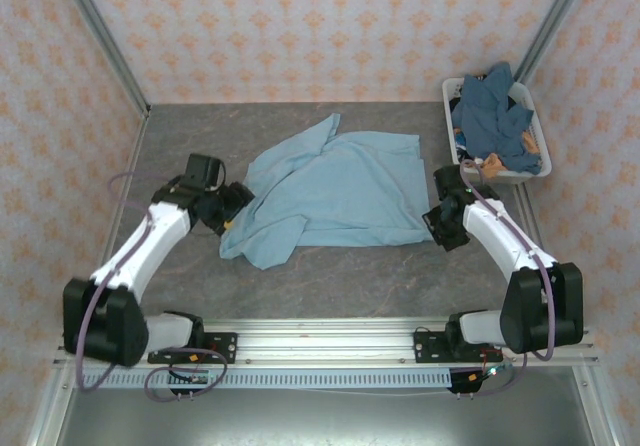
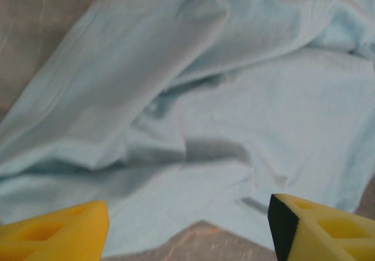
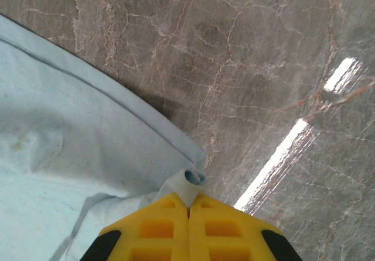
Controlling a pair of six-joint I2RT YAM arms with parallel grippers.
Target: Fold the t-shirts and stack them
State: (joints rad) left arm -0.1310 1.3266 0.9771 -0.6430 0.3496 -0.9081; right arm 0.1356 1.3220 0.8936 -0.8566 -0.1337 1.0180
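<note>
A light blue t-shirt lies spread and rumpled in the middle of the grey marbled worktop, with one part bunched toward the upper centre of the overhead frame and a loose flap trailing to the lower left. The left gripper sits at the shirt's left edge; in the left wrist view its yellow fingers stand wide apart at the bottom corners, holding nothing, with creased cloth lying beyond them. The right gripper is at the shirt's lower right corner; in the right wrist view its yellow fingers are pressed together, pinching a small curl of the hem at that corner, bare worktop to the right. In the upper right of the overhead frame a white basket holds darker blue shirts, heaped above its rim.
</note>
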